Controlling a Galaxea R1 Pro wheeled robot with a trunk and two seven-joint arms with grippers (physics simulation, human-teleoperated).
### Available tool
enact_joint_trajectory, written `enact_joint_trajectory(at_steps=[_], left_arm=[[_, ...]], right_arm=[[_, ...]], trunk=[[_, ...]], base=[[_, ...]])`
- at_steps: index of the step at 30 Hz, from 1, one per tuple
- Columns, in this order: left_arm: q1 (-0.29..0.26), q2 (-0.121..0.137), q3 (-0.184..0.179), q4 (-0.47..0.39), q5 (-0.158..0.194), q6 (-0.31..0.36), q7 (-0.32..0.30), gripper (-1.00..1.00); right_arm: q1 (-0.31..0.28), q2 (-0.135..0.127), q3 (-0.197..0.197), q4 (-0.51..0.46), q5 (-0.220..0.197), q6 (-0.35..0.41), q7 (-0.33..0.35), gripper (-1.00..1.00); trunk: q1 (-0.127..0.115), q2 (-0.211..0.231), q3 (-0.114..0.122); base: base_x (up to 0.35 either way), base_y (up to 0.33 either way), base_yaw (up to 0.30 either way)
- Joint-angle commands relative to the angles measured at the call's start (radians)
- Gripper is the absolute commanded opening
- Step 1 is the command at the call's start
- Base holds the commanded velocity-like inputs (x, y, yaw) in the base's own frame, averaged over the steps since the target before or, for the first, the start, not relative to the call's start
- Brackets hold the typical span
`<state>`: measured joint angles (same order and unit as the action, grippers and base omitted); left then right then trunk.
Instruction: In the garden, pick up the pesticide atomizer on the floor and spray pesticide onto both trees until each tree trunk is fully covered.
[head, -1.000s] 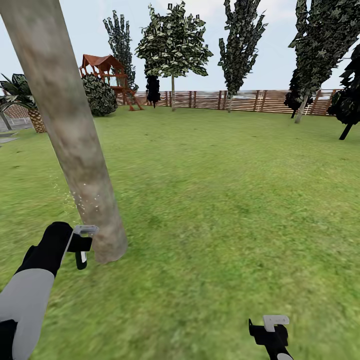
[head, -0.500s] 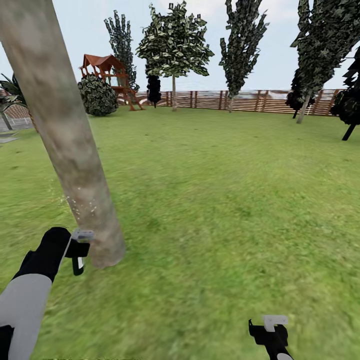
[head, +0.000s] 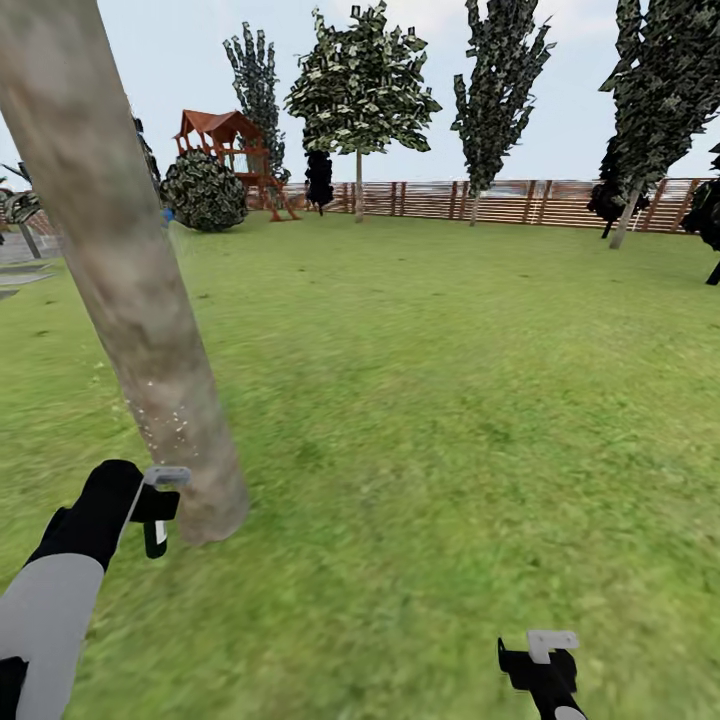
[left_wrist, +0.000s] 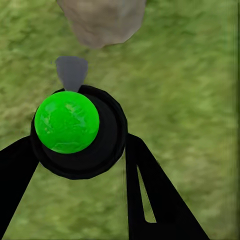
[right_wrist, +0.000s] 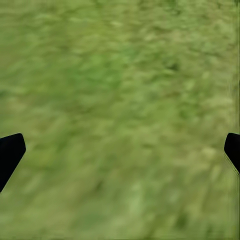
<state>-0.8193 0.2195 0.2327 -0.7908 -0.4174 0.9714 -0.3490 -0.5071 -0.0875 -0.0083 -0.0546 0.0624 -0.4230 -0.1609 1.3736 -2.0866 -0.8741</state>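
Observation:
A thick beige-grey tree trunk (head: 130, 290) leans across the left of the head view, and its base (left_wrist: 102, 20) shows in the left wrist view. My left gripper (head: 155, 515) (left_wrist: 80, 146) is shut on the pesticide atomizer (left_wrist: 67, 122), a black body with a green ball top. The atomizer's grey nozzle (head: 167, 476) (left_wrist: 71, 71) points at the trunk's foot from close by. White specks (head: 160, 425) dot the lower trunk. A second leafy tree (head: 358, 185) with a slim trunk stands far off by the fence. My right gripper (head: 545, 665) (right_wrist: 120, 150) hangs open over grass.
Green lawn (head: 450, 400) spreads ahead to a brown slat fence (head: 520, 200). A red play tower (head: 230, 150) and a round shrub (head: 203, 190) stand at the far left. Dark conifers (head: 500, 90) line the fence. Grey paving (head: 20, 275) shows at the left edge.
The whole picture has shifted a little to the right, so the camera moved. My left gripper with the atomizer sits slightly lower beside the trunk's foot. The right gripper holds its place.

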Motion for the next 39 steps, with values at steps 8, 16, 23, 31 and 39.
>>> enact_joint_trajectory(at_steps=[8,16,23,31,39], left_arm=[[0.098,0.011,0.053,-0.003,-0.01,-0.033,-0.01,-1.0],[0.132,-0.002,0.09,-0.002,-0.007,-0.077,0.018,-1.0],[0.143,-0.008,0.089,0.032,-0.009,-0.149,0.028,-1.0],[0.143,-0.012,0.085,0.047,-0.004,-0.161,0.038,-1.0],[0.143,-0.011,0.09,0.047,-0.001,-0.16,0.079,-1.0]], right_arm=[[-0.001,0.003,0.0,0.001,0.007,-0.002,-0.005,1.0],[-0.001,0.006,0.001,0.001,0.007,-0.002,-0.004,1.0],[-0.001,0.005,0.001,0.001,0.007,-0.002,-0.005,1.0],[-0.001,0.004,0.0,0.001,0.007,-0.002,-0.005,1.0],[-0.001,0.006,0.001,0.001,0.007,-0.002,-0.006,1.0]], trunk=[[0.0,0.0,-0.001],[0.0,0.0,-0.001],[0.0,0.0,-0.001],[0.0,0.0,-0.001],[0.0,0.0,-0.001]], base=[[0.238,-0.166,0.033],[0.105,-0.067,0.265],[0.05,-0.036,0.152],[0.104,-0.247,0.002],[0.005,-0.275,0.102]])
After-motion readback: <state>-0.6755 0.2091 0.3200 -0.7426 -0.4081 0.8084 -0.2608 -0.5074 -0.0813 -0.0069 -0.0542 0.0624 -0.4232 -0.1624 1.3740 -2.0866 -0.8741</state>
